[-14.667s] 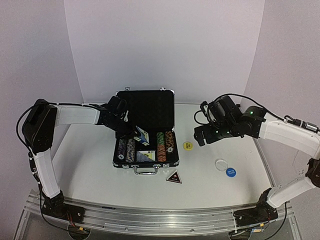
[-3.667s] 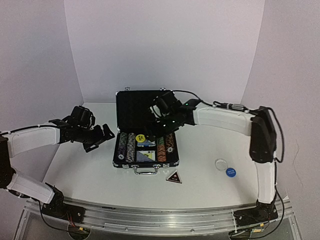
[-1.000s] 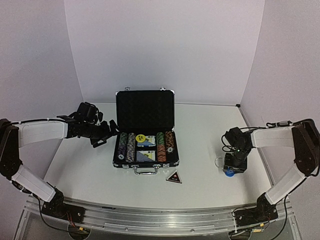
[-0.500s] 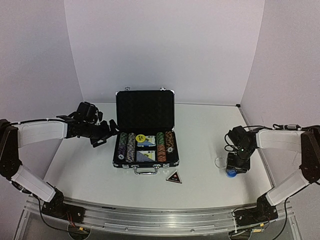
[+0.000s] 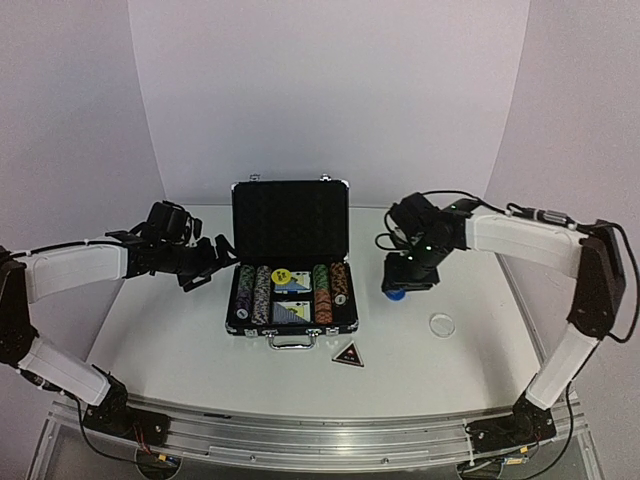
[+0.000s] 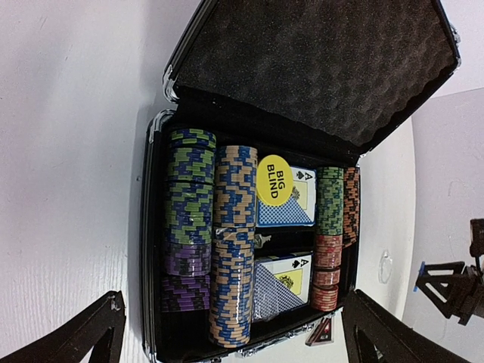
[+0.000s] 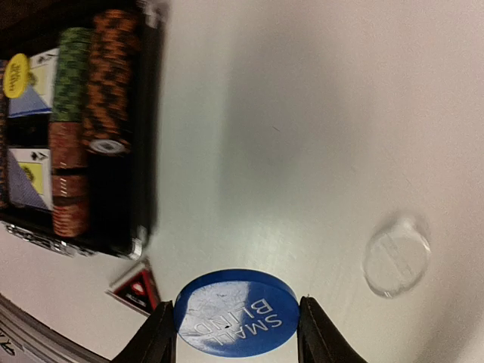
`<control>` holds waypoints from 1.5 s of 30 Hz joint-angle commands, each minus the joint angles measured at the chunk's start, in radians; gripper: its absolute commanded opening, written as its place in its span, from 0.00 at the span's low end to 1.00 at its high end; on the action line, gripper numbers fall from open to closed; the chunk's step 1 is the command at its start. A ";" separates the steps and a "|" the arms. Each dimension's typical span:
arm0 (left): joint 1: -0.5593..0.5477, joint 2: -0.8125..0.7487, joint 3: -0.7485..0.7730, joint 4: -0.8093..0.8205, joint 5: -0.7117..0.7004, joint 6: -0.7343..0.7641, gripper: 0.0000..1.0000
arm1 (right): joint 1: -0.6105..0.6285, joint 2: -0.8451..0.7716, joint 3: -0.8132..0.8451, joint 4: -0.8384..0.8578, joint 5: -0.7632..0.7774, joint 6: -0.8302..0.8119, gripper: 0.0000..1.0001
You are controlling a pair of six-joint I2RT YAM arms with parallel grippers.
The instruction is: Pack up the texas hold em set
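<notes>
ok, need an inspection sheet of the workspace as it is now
Surface: white table, matte.
Job's things: briefcase open, lid upright; poker chips in rows inside, with two card decks and a yellow disc lying on the far deck; clear disc and triangular marker out on the table.
Clutter: nothing seen.
Grippers: left pincer open, empty, left of briefcase; right pincer shut on blue disc, right of briefcase.
Cables: black cable loops over right arm.
Surroundings: plain pale walls; metal rail at near edge.
</notes>
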 commanded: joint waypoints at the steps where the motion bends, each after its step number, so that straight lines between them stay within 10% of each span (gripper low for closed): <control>1: 0.006 -0.056 -0.023 0.009 -0.020 0.012 1.00 | 0.081 0.219 0.251 0.015 -0.039 -0.129 0.42; 17: 0.006 -0.187 -0.058 -0.080 -0.076 0.011 1.00 | 0.171 0.778 0.925 0.014 -0.154 -0.347 0.41; 45: 0.006 -0.182 -0.069 -0.087 -0.076 0.033 1.00 | 0.172 0.974 1.091 0.025 0.007 -0.457 0.51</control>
